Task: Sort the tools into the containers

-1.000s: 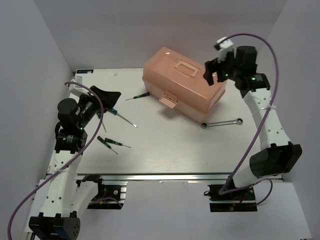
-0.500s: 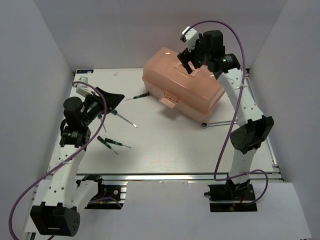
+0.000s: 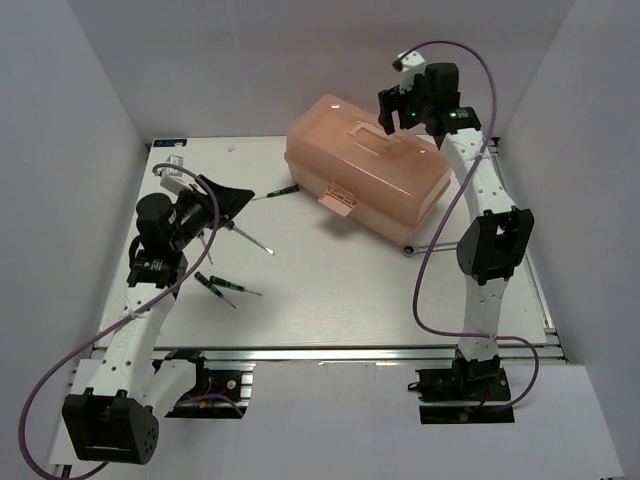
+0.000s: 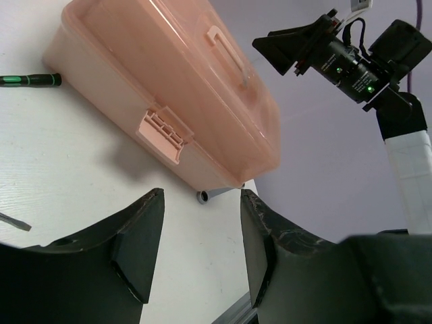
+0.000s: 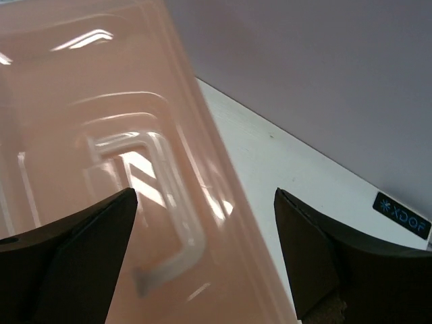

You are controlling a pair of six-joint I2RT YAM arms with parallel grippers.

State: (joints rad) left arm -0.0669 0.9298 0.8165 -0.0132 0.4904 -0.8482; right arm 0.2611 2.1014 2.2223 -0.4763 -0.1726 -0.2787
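Salmon-pink toolbox (image 3: 365,180) sits at 1 o'clock on the worktop (image 3: 330,300), lid down, front latch (image 3: 338,198) facing 7 o'clock. No tool is in it; all lie loose on the worktop. First screwdriver (image 3: 275,193) lies just beside the toolbox's 9 o'clock end, shaft pointing away from the box. Second screwdriver (image 3: 248,237) lies at 10 o'clock, tip toward 4 o'clock. Third screwdriver (image 3: 212,286) and fourth screwdriver (image 3: 235,288) lie close together at 9 o'clock, handles nearly touching. Silver wrench (image 3: 445,245) lies at 3 o'clock, just beside the toolbox's near corner, partly behind the right arm.

Right gripper (image 3: 395,110) hangs over the lid handle (image 5: 158,202), jaws wide apart, nothing between them; cannot tell if they touch the lid. Left gripper (image 4: 199,250) hovers at 10 o'clock above the worktop near the second screwdriver, aimed at the toolbox, jaws apart, holding nothing.
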